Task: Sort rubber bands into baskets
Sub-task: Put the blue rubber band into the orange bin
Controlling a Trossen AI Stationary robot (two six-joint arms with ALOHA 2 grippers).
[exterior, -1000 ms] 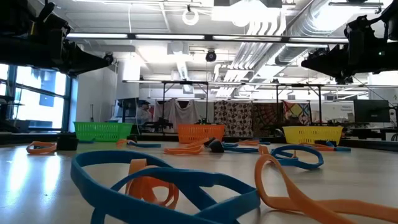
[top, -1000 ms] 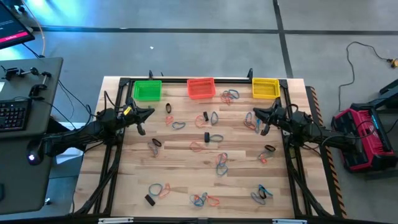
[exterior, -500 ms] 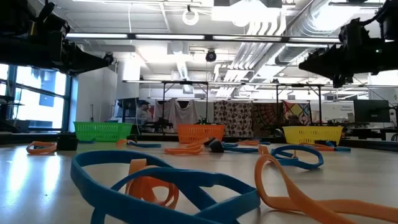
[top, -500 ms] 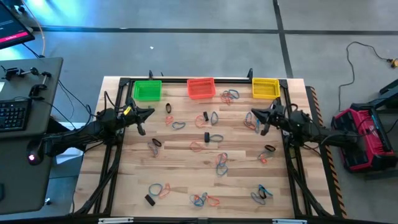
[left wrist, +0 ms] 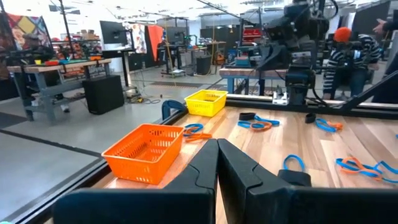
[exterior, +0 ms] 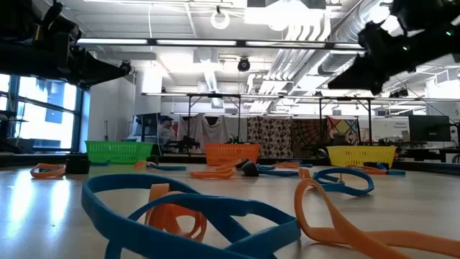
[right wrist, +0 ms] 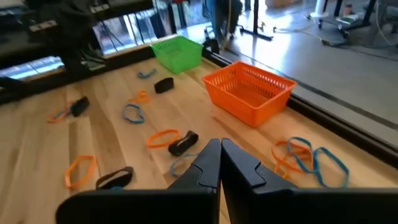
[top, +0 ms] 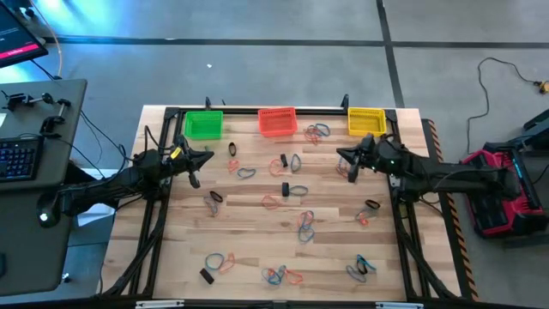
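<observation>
Rubber bands, orange, blue, grey and black, lie scattered singly and in small tangles over the wooden table [top: 257, 232]; one tangle [top: 304, 225] is near the middle, another [right wrist: 308, 158] by the orange basket. Along the far edge stand three baskets: green [top: 203, 125], red-orange [top: 277, 121] and yellow [top: 366, 121]. My left gripper [top: 206, 156] hovers shut at the left side, pointing level toward the middle. At the right side my right gripper [top: 340, 155] hovers shut above a few bands [top: 346, 170], tipped slightly down. Both carry nothing.
A black frame [top: 283, 110] runs along the table's far edge and down both sides. A desk with a keyboard [top: 21, 159] stands off the left side, a red device [top: 506, 184] on the floor to the right. People sit beyond the table [left wrist: 357, 53].
My right gripper has reached out from the table's right side toward its middle, tipping its fingers a little downward and staying shut. No rubber band or basket has moved.
</observation>
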